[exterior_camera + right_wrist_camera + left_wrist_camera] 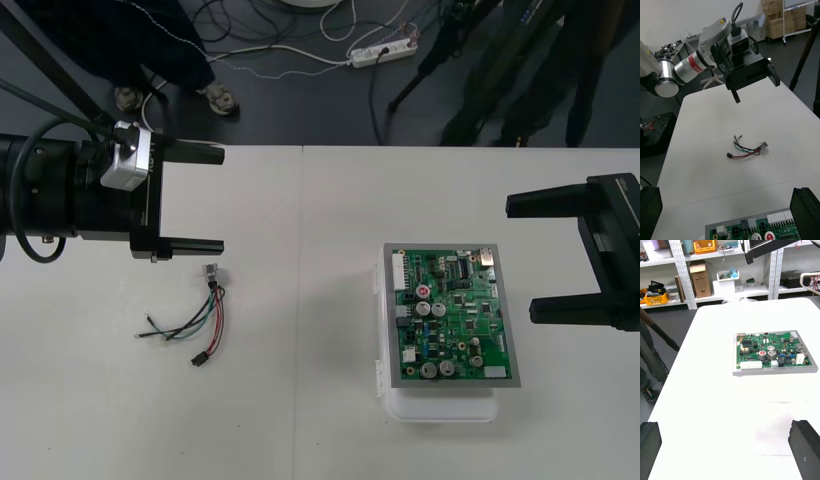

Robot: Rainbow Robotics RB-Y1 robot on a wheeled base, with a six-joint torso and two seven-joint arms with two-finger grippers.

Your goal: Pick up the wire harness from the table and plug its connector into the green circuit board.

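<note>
The wire harness [195, 320] is lying loose on the left part of the table [300, 440], well apart from the green circuit board [455, 315]. Its red and black wires are curving between the small black plug [199, 358] at the near end and the clear plastic socket [211, 275] at the far end, while the green and other black wires end loose. The socket is lying just beside the near finger of the left gripper [220, 200], which is reaching in from the left with its black fingers spread wide and nothing between them. In the right wrist view, that gripper [755, 88] is hanging above the table, beyond the harness [747, 149].

The board is sitting on its white base [440, 408] on the right part of the table, with no plug in it. The right gripper [520, 258] is waiting at the table's right side, just beside the board, its fingers also standing far apart and holding nothing.
</note>
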